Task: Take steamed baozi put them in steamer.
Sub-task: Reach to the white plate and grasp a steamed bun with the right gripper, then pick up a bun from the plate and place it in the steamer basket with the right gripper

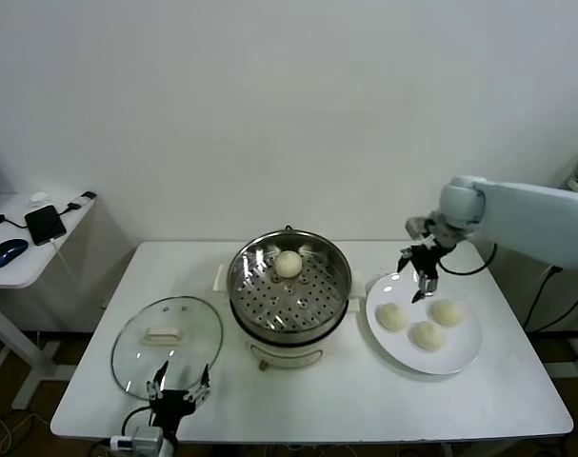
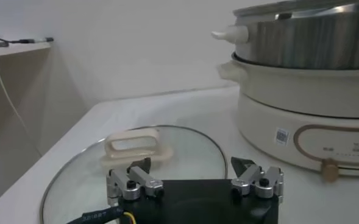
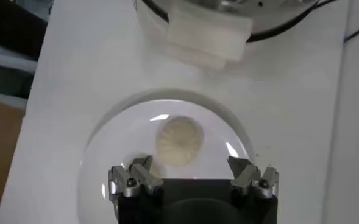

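- While one smooth cream-white dough bun (image 1: 288,264) already sits on the perforated tray of the round shiny stainless-steel steamer (image 1: 289,286), three more domed buns wait on the flat round white plate (image 1: 424,324) just beside the steamer on the robot's right, so the step in hand looks like fetching the next one.
- The right pincer (image 1: 423,277) hangs above the far-left part of the plate with its jaws spread wide and nothing between them; in its wrist view it (image 3: 193,180) looks straight down at one pleated bun (image 3: 178,140).
- The nearest target in the head view is the left bun (image 1: 391,317), with the middle bun (image 1: 428,335) and the right bun (image 1: 448,312) close beside it.
- To do this well, I would centre the jaws over the chosen bun before lowering, so that one finger passes on each side of the dome.
- The buns lie close together, so the finger line should be turned away from the neighbours to avoid nudging them.
- The dough looks soft; a gentle closing low on the sides would likely hold it without denting.
- The lift should clear the plate and the steamer's rim, and the bun should go down on a bare patch of tray, apart from the one already there.
- The left pincer (image 1: 179,393) waits at the near edge of the white surface (image 1: 346,400), jaws wide and empty, beside the round glass lid with a white handle (image 2: 133,146).
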`<action>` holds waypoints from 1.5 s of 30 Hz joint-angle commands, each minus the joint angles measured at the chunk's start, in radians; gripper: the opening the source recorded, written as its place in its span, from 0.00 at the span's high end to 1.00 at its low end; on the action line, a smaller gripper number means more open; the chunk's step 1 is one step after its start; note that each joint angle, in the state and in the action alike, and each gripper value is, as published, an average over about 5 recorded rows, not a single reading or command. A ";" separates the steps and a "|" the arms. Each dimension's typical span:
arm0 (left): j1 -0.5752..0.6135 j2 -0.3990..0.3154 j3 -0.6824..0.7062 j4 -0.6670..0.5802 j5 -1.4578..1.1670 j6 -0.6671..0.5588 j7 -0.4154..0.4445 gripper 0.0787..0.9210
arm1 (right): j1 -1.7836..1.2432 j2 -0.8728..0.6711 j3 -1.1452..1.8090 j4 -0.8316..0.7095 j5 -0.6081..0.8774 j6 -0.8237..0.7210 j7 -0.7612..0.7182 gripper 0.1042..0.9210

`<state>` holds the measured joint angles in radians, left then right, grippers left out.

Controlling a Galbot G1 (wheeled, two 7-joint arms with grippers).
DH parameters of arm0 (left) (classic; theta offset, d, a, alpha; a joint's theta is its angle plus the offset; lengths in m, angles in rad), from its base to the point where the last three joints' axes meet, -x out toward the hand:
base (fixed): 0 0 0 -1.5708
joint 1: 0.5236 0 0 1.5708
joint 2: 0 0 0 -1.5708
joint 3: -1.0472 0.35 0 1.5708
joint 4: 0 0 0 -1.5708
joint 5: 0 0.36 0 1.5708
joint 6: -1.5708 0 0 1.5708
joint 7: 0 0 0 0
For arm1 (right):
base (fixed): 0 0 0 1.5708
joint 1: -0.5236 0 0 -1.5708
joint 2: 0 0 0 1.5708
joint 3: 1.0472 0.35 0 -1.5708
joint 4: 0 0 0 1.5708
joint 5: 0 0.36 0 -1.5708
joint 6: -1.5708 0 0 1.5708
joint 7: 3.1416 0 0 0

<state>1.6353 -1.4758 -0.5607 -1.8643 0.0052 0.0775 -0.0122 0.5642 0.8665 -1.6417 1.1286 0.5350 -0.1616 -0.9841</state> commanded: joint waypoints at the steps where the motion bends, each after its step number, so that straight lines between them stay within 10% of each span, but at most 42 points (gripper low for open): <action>1: 0.002 -0.005 0.000 0.003 0.003 -0.004 -0.001 0.12 | -0.185 0.006 0.105 -0.067 -0.045 -0.109 0.057 0.12; 36: 0.023 0.004 0.002 -0.021 0.011 -0.021 -0.005 0.12 | -0.196 0.009 0.246 -0.066 -0.163 -0.052 0.047 0.28; 45: 0.041 0.001 0.010 -0.047 0.020 -0.020 -0.005 0.12 | 0.285 0.026 0.010 0.004 0.120 -0.028 -0.053 0.28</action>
<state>1.6717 -1.4741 -0.5515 -1.9014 0.0249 0.0564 -0.0171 0.5047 0.8816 -1.4866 1.0896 0.4803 -0.2117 -0.9643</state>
